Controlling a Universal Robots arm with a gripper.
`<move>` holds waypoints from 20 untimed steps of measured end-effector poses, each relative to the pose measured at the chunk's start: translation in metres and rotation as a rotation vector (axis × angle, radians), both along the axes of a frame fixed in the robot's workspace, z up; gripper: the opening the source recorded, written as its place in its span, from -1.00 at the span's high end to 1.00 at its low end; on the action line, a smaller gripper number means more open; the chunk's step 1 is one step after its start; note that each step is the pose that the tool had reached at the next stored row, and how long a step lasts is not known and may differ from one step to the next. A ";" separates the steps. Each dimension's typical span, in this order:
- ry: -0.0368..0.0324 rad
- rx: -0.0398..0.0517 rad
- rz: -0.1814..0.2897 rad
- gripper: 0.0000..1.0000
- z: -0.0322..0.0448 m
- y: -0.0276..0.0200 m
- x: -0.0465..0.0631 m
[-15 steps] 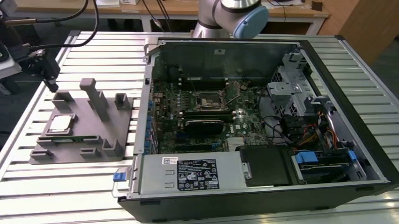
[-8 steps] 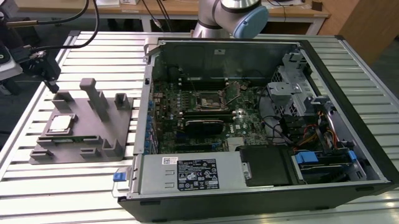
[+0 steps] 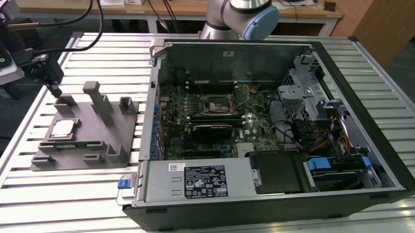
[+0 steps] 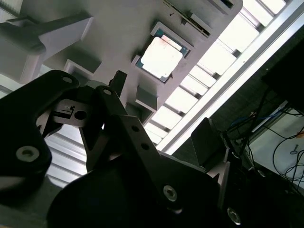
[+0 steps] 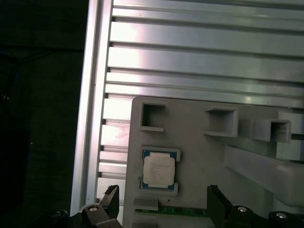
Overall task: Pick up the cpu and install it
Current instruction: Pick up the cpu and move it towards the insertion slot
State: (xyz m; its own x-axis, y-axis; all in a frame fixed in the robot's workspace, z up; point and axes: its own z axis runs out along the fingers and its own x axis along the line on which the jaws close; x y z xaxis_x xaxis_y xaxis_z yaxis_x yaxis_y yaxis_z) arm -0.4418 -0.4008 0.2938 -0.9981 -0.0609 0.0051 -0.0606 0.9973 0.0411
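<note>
The cpu (image 3: 63, 128) is a small silvery square lying flat in a shallow pocket of the grey plastic fixture (image 3: 97, 145), at the exterior view's left. My gripper (image 3: 53, 90) hangs over the fixture's far end, above and behind the cpu. In the first wrist view the cpu (image 5: 159, 170) sits in its pocket just beyond my gripper (image 5: 163, 199), whose two dark fingers (image 5: 111, 197) stand wide apart, open, holding nothing. In the second wrist view the bright cpu (image 4: 161, 57) lies past the gripper's black linkage. The black socket (image 3: 217, 103) is on the motherboard inside the open computer case.
The open case (image 3: 363, 160) fills the middle and the exterior view's right of the slotted aluminium table (image 3: 65, 194). Grey posts (image 3: 94, 94) rise from the fixture beside the cpu. A green memory stick (image 5: 166, 211) lies in a slot near it. Cables hang at the exterior view's upper left.
</note>
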 end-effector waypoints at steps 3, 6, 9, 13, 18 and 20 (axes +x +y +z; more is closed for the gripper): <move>0.0001 0.0000 0.000 -0.64 -0.0007 0.0000 0.000; 0.0000 0.0000 0.000 -0.64 -0.0015 0.0000 0.000; -0.0001 0.0001 0.000 -0.64 -0.0024 0.0000 0.000; 0.0000 0.0000 0.000 -0.64 -0.0033 0.0000 0.000; 0.0001 0.0000 0.000 -0.64 -0.0068 0.0000 0.000; 0.0000 0.0004 0.001 -0.64 -0.0096 -0.0001 0.000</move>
State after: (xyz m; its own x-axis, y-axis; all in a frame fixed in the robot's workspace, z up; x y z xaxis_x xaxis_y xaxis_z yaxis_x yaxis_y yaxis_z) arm -0.4419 -0.4008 0.2842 -0.9981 -0.0622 0.0051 -0.0619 0.9972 0.0415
